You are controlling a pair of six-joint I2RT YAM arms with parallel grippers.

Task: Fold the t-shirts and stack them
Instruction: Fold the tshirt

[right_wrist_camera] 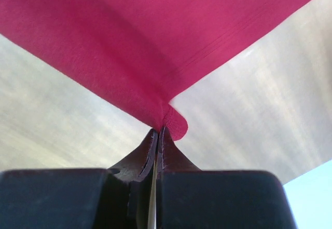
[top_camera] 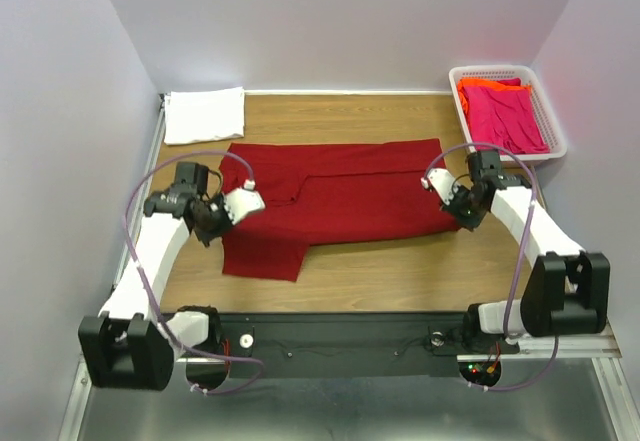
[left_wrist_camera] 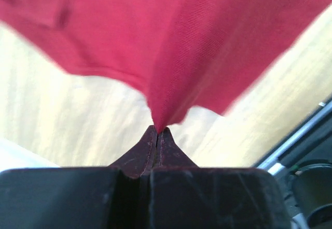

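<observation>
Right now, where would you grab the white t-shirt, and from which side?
Probably its near right corner, from the near side. The white t-shirt lies folded flat in the far left corner, far and left edges by the walls. The left tool, shut on the dark red t-shirt, is nearest.
</observation>
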